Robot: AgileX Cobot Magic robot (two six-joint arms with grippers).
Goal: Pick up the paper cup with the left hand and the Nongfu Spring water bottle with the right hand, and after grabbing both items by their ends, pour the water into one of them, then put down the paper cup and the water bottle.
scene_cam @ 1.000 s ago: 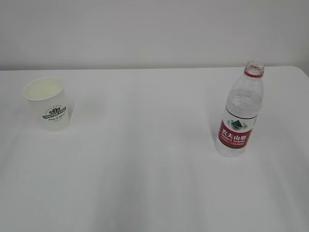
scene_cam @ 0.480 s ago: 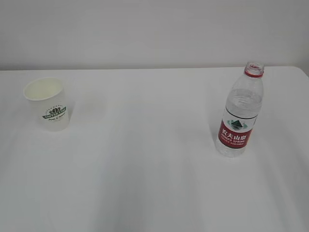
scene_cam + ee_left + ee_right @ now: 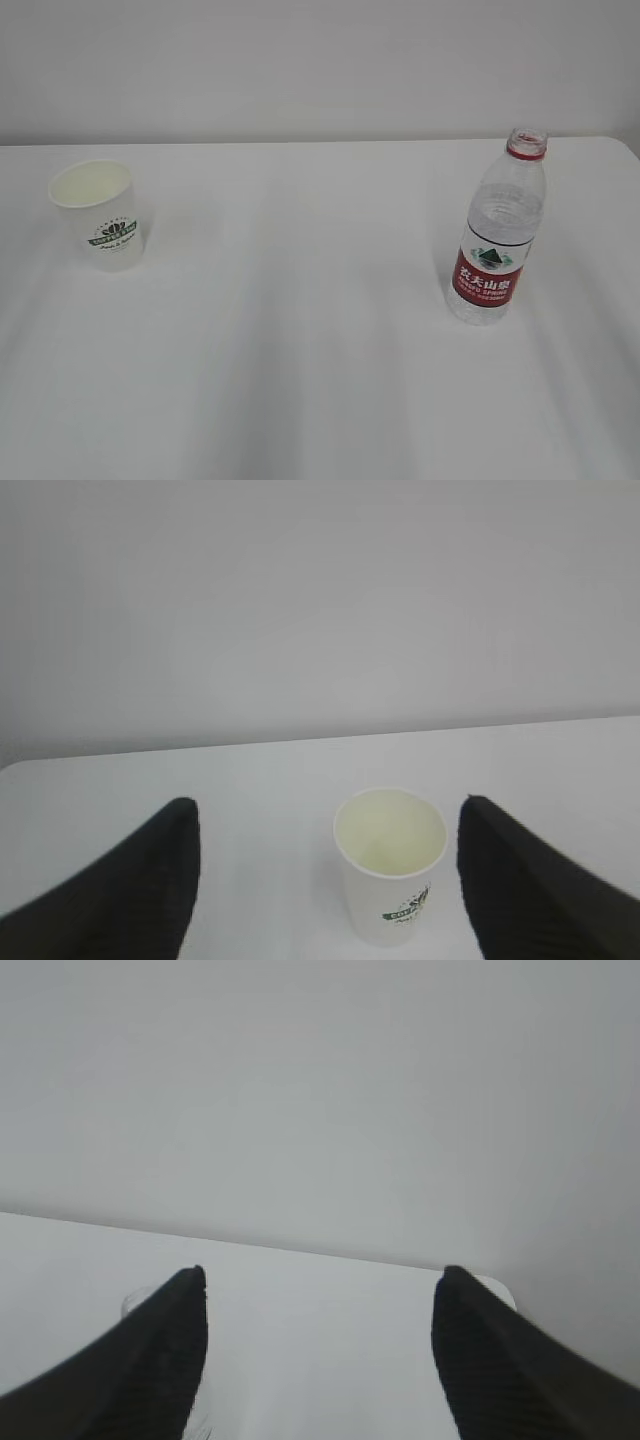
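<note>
The white paper cup (image 3: 97, 215) with its green logo stands upright at the table's left. The Nongfu Spring water bottle (image 3: 497, 232) stands upright at the right, uncapped, with clear water (image 3: 505, 218) up to its shoulder. Neither gripper shows in the exterior view. In the left wrist view the left gripper (image 3: 327, 810) is open and holds nothing. The cup (image 3: 390, 865) stands ahead between its fingers (image 3: 135, 880), nearer the right one and touching neither. The right gripper (image 3: 321, 1275) is open over bare table. A faint clear shape beside its left finger (image 3: 150, 1360) may be the bottle; the rest is hidden.
The white table (image 3: 300, 330) ends at a pale wall (image 3: 300, 60) behind. Its back right corner (image 3: 495, 1288) shows just past the right gripper's right finger. A wide stretch of tabletop lies between cup and bottle.
</note>
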